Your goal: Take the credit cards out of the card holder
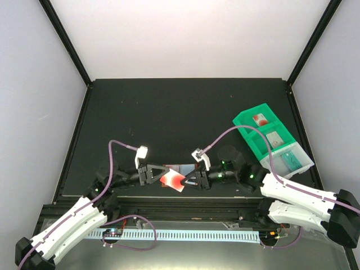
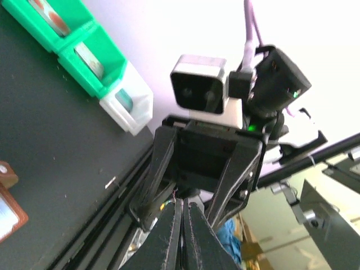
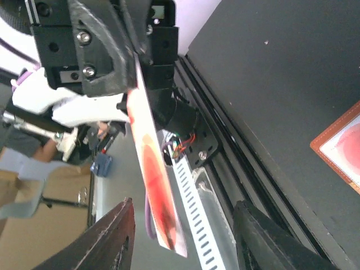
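Left gripper (image 1: 160, 176): jaws pressed together on 1 end of the red-marked card (image 3: 159, 208), held clear of the table (image 1: 169, 112). In the left wrist view the gripper (image 2: 181, 216) shows only a thin seam between its fingers, so the grip looks like a short bite on the card's edge, though the contact itself is hard to see.

Right gripper (image 3: 184, 205): wide open, nothing in it. It faces the left gripper head-on. The card's free end pokes into the gap between its 2 fingers (image 3: 119, 242) and touches neither. The card sits nearer 1 finger than the other.

The card's long axis runs gripper to gripper, edge toward the right wrist camera. A handover would need the right jaws to close across the flat faces.

Card holder (image 1: 181, 168): lying open on the table just behind the 2 grippers, brown rim and pale inner pocket showing. Both arms are about equally near it.

Green tray (image 1: 243, 120): well apart, far right.
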You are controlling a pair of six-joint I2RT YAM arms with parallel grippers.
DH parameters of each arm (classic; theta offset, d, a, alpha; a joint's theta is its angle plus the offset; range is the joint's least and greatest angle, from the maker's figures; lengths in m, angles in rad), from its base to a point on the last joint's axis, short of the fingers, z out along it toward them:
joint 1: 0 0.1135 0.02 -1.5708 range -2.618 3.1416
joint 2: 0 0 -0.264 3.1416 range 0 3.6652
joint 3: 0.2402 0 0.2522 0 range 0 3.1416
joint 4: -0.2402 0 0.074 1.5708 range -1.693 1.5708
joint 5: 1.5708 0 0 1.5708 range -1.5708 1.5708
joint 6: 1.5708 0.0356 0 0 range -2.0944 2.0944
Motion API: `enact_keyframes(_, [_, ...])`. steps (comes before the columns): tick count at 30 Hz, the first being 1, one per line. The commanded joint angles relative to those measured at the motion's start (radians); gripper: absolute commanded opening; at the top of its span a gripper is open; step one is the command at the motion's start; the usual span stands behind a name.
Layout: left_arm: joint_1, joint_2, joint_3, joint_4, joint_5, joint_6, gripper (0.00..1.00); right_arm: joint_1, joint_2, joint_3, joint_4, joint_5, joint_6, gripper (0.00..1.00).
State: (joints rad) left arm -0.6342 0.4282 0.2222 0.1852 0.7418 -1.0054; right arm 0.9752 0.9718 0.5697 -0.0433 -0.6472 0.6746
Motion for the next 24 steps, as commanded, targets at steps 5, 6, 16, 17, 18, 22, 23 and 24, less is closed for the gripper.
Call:
enact_keyframes(5, [0.002, 0.053, 0.050, 0.212, -0.217, -0.092, 0.02, 0.000, -0.017, -0.090, 0.359, 0.182, 0.350, 0.46])
enact_keyframes(6, [0.002, 0.064, 0.055, 0.216, -0.227, -0.089, 0.02, 0.000, -0.022, -0.087, 0.360, 0.207, 0.363, 0.45])
enact_keyframes(16, [0.002, 0.127, 0.052, 0.287, -0.262, -0.112, 0.02, 0.000, -0.119, -0.121, 0.392, 0.350, 0.391, 0.11])
enact_keyframes(17, [0.003, 0.129, 0.051, 0.285, -0.262, -0.112, 0.02, -0.001, -0.128, -0.119, 0.377, 0.361, 0.382, 0.05])
enact_keyframes(18, [0.003, 0.131, 0.050, 0.278, -0.263, -0.113, 0.01, -0.001, -0.139, -0.116, 0.368, 0.372, 0.373, 0.01])
enact_keyframes(22, [0.004, 0.122, 0.052, 0.239, -0.273, -0.094, 0.22, -0.001, -0.162, -0.087, 0.301, 0.415, 0.306, 0.01])
enact_keyframes(23, [0.004, 0.117, 0.060, 0.214, -0.279, -0.078, 0.33, -0.001, -0.164, -0.075, 0.276, 0.425, 0.286, 0.01])
enact_keyframes(24, [0.002, 0.111, 0.069, 0.181, -0.288, -0.064, 0.45, -0.002, -0.166, -0.064, 0.259, 0.432, 0.265, 0.01])
